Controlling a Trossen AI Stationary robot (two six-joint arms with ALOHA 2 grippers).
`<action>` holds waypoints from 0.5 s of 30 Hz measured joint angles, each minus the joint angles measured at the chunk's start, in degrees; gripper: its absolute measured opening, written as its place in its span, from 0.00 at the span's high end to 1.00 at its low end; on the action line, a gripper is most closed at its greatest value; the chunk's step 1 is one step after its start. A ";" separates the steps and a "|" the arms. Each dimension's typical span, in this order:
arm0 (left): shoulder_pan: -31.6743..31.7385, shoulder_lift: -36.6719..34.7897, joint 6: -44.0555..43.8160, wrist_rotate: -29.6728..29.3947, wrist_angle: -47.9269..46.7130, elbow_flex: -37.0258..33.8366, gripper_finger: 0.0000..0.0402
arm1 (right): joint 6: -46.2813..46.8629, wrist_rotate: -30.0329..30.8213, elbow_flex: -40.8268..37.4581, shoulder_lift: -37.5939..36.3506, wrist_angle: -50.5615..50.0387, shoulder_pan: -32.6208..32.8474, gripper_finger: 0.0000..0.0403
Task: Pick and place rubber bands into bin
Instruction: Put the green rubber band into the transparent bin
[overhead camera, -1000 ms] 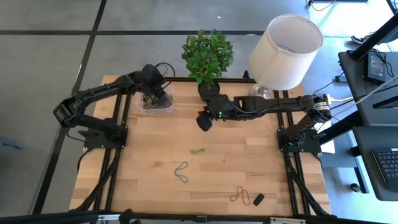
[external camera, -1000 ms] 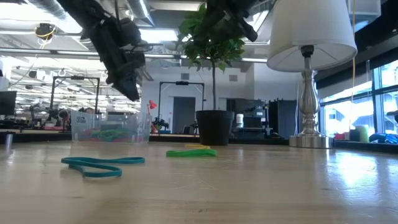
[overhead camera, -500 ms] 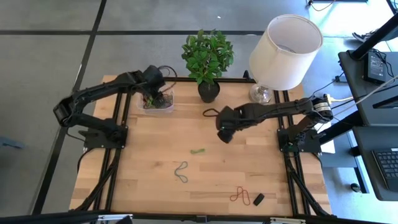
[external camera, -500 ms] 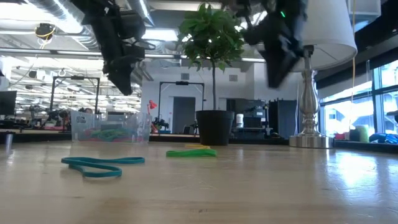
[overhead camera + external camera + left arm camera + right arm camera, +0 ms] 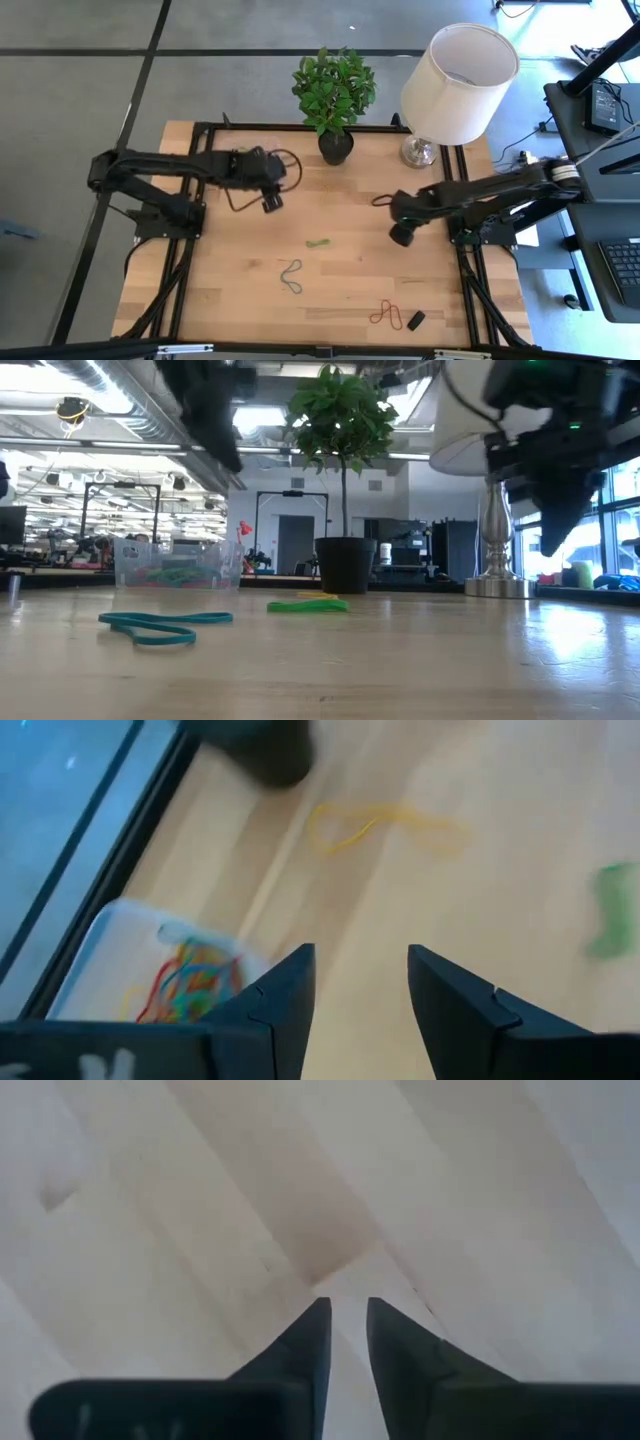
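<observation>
From above, your left gripper (image 5: 271, 203) hangs over the bare wood with nothing in it. The green band (image 5: 318, 243) lies just ahead of it toward the front edge, its long axis running roughly across the table, and that is the nearest loose band to either arm. Your right gripper (image 5: 398, 236) sits farther from it on the other side, also carrying nothing. The teal band (image 5: 291, 276) lies beyond the green one, and the red band (image 5: 386, 314) near the front edge beside a small black block (image 5: 416, 321).

At table height, the bin (image 5: 178, 565) stands at the back with a bright tangle of bands inside, the green band (image 5: 307, 605) flat on the wood in front of the plant pot (image 5: 344, 565), the lamp (image 5: 497, 490) off to the side, and an open workshop beyond.

Past your left fingers (image 5: 285, 995), which stand spread, you see the bin (image 5: 130, 935) close below, a yellow band (image 5: 385, 825) ahead and the green one at the edge.

Your right fingers (image 5: 308, 1340) stand nearly together, a narrow gap between them, over bare plank (image 5: 200, 1200).
</observation>
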 joint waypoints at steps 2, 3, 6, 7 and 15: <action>-4.24 1.11 -1.73 -1.34 0.12 2.11 0.61 | -0.15 0.08 -3.08 -5.20 0.39 0.42 0.83; -6.18 2.07 -2.14 -1.94 -0.15 3.38 0.61 | -0.17 0.11 -4.53 -7.79 0.34 0.58 0.83; -11.47 6.58 -3.05 -4.00 0.06 7.34 0.61 | -0.66 0.08 -8.04 -14.87 0.74 0.67 0.84; -12.89 8.54 -3.02 -4.50 -0.02 8.71 0.61 | -1.19 0.09 -9.06 -16.90 1.26 0.67 0.84; -15.86 27.21 -4.08 -4.92 0.12 20.59 0.61 | -1.85 -0.17 -12.03 -27.32 2.20 0.67 0.84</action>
